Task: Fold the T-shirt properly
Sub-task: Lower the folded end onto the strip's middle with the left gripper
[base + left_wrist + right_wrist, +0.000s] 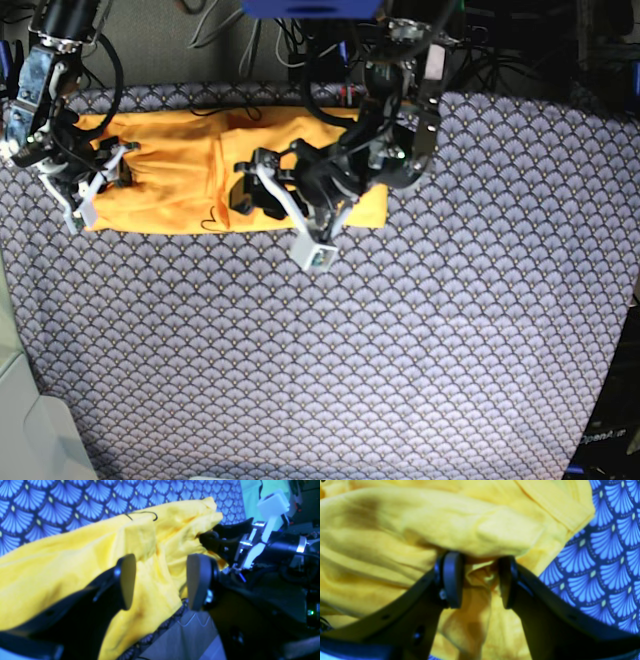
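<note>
The yellow-orange T-shirt (180,180) lies as a long folded strip across the far side of the patterned cloth (350,350). My left gripper (243,195) hangs over the strip's middle. In the left wrist view its jaws (161,582) stand open, with crumpled T-shirt (62,562) behind them and a thin black outline mark (142,515) on the upper fold. My right gripper (118,165) is at the strip's left end. Its jaws (480,580) stand apart with a loose bunch of T-shirt (420,525) between and over the tips. It also shows as the right gripper (208,538) at the fabric's end.
The blue-grey scallop cloth (607,555) covers most of the table. Its hem and bare grey surface (190,635) show under the left gripper. A pale bin edge (30,430) sits at the near left corner. Cables and arm bases (400,40) crowd the back edge.
</note>
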`<move>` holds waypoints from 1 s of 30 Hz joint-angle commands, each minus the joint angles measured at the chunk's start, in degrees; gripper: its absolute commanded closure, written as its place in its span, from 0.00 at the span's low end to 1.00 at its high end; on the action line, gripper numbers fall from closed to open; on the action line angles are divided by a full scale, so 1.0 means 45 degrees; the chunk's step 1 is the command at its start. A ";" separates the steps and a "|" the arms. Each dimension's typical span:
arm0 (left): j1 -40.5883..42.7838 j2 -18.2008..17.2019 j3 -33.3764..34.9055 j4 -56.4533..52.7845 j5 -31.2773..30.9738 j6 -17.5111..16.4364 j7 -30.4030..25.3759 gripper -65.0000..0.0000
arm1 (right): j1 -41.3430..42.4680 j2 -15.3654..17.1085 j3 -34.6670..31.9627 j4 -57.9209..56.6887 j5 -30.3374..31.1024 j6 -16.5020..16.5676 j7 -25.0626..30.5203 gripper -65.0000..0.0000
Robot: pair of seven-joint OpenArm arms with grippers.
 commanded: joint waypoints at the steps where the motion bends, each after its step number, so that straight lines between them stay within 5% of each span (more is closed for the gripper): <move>1: -0.0041 0.0137 -0.0013 0.0585 -0.0291 -0.0109 -0.0212 0.51 | -0.0005 -0.0043 -0.0160 -0.0023 0.0233 0.0095 -0.0373 0.61; 5: 0.0037 0.0137 -0.0599 0.1250 -0.0174 -0.0031 -0.0114 0.61 | -0.0005 -0.0043 -0.0160 -0.0023 0.0233 0.0095 -0.0373 0.61; 10: 0.0428 -0.0564 -0.2006 0.1054 -0.0272 -0.0070 -0.0192 1.00 | -0.0005 -0.0043 -0.0160 -0.0023 0.0233 0.0095 -0.0353 0.61; 18: 0.0721 -0.1208 -0.2611 -0.1622 -0.0154 -0.0129 -0.0407 1.00 | 0.0014 0.0035 -0.0160 0.0270 0.0233 0.0095 -0.0392 0.61; 24: 0.0721 -0.1579 -0.2592 -0.3107 -0.0252 -0.0129 -0.2009 1.00 | -0.0123 0.0074 -0.0082 0.2497 0.0214 0.0095 -0.1154 0.61; 30: 0.0272 -0.1892 -0.2611 -0.3283 -0.0252 -0.0129 -0.2146 1.00 | -0.0318 0.0289 -0.0043 0.4958 0.0214 0.0095 -0.1975 0.61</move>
